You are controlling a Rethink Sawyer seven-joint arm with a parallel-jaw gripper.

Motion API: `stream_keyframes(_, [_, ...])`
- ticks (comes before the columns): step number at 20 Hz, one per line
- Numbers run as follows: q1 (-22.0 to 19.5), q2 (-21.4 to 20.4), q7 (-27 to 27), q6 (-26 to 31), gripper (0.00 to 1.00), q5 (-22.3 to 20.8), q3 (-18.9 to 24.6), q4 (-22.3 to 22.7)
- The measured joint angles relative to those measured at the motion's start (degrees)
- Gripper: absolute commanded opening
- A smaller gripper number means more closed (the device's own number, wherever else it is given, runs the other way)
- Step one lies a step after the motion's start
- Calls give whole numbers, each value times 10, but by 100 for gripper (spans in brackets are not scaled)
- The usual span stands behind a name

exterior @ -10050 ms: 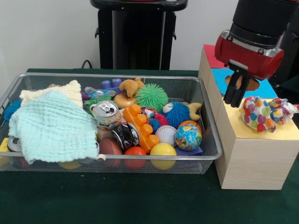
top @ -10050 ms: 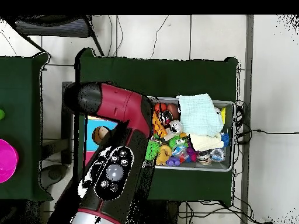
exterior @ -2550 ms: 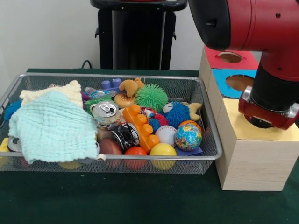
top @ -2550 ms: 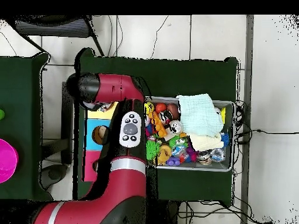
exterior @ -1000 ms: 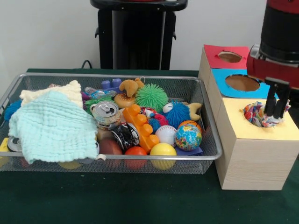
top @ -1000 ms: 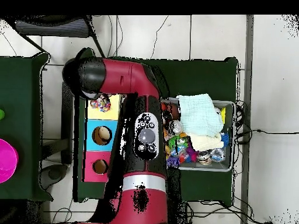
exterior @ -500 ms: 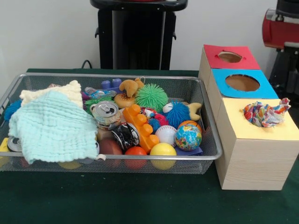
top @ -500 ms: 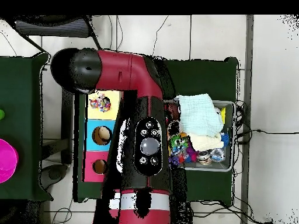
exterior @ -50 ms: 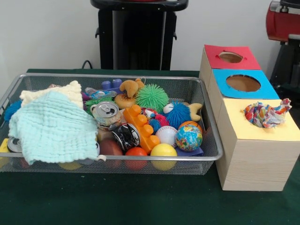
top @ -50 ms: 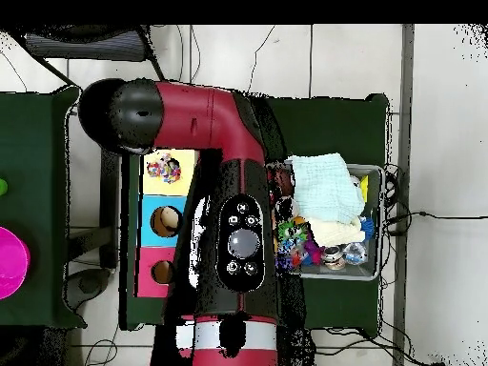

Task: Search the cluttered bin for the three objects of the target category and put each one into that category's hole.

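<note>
cloth was the thing that had changed: the multicoloured rag [exterior @ -50 ms: 266, 115] sat bunched in the round hole of the yellow-topped box section [exterior @ -50 ms: 262, 132], with one corner still poking up past the rim, where about ten seconds earlier it had been lying loose on that same top under the end effector. the arm [top @ -50 ms: 229, 191] had pushed down on it, then drawn up and away; in the front view only a red piece of it remained at the top right corner, and from overhead its bulk covered the near part of the wire bin [exterior @ -50 ms: 112, 164]. the end effector itself was hidden in both views, so whether it was open or closed could not be told.

this looked like one cloth item delivered, though not fully sunk, and it might have needed another push. two likely candidates were left in the bin: the pale green washcloth [exterior @ -50 ms: 54, 126] lying on top at one end and the cream cloth [exterior @ -50 ms: 49, 92] partly under it. the blue hole [exterior @ -50 ms: 243, 83] and red hole [exterior @ -50 ms: 230, 57] stood empty. the next reach probably belonged back over the bin.
</note>
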Motion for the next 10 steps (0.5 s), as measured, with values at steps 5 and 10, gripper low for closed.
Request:
stream_keyframes(5, [0,9,0,0,0,0,0,10])
stream_keyframes(10, [1,23,0,-6,0,-1,0,28])
